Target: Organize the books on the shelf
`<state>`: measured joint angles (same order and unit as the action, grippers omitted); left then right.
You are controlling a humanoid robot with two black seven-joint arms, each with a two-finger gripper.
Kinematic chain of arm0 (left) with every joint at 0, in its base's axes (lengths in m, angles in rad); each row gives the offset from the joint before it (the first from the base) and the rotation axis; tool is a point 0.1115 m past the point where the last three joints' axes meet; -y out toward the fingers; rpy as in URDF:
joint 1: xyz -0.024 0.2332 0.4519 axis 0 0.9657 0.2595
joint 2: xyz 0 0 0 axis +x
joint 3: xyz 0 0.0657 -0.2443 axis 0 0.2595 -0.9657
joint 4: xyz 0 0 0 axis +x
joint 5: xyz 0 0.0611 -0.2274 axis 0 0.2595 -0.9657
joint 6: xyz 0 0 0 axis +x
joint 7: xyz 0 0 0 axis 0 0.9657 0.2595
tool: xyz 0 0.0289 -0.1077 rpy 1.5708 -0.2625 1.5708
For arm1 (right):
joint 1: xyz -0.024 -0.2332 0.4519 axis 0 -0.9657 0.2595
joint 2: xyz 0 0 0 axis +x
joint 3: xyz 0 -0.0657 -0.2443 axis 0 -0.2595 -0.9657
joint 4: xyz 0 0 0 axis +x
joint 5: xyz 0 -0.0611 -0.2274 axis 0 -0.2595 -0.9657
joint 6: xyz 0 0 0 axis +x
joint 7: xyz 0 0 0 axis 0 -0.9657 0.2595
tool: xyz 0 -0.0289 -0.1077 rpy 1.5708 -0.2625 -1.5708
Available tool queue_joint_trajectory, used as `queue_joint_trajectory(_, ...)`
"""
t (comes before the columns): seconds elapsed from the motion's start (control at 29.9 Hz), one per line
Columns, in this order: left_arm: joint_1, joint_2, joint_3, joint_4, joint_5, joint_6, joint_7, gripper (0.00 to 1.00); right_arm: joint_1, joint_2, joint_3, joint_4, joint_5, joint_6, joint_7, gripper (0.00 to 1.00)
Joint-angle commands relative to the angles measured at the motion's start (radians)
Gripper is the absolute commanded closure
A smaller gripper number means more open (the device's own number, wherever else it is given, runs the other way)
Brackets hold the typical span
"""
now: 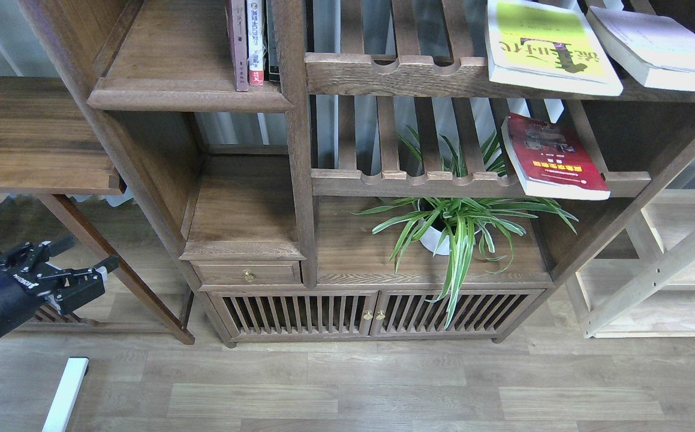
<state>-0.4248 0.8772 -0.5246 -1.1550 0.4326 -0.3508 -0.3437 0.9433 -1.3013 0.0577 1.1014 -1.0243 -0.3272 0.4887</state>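
A dark wooden bookcase [299, 180] stands on grey plank flooring. Yellow-green book [548, 48], pale book [659, 45] and red book [554, 157] lie on slatted racks, far from the solid shelf [185, 66]. Left gripper [83, 255] hovers low, fingers spread, empty. Overhanging books could slip if nudged.

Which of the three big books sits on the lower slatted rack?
The red book, alone above the plant; the yellow-green book and pale book lie one rack higher.

Yellow-green book [548, 45] and pale book [659, 48] flat above; red book [554, 157] tilted below.
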Motion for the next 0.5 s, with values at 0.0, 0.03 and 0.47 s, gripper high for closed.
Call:
queue_joint_trajectory(0.0,-0.002,-0.001,0.0,0.0,0.0,0.004,0.0,0.0,0.006,0.022,-0.002,0.0,-0.011,0.0,0.0,0.06)
queue_joint_trajectory(0.03,-0.002,-0.006,0.0,0.0,0.0,0.004,0.002,0.0,0.008,0.025,-0.002,0.0,-0.011,0.0,0.0,0.06)
queue_joint_trajectory(0.47,-0.002,-0.018,0.0,0.003,0.002,0.026,0.003,0.0,0.066,0.088,-0.013,-0.029,-0.023,0.005,0.0,0.06)
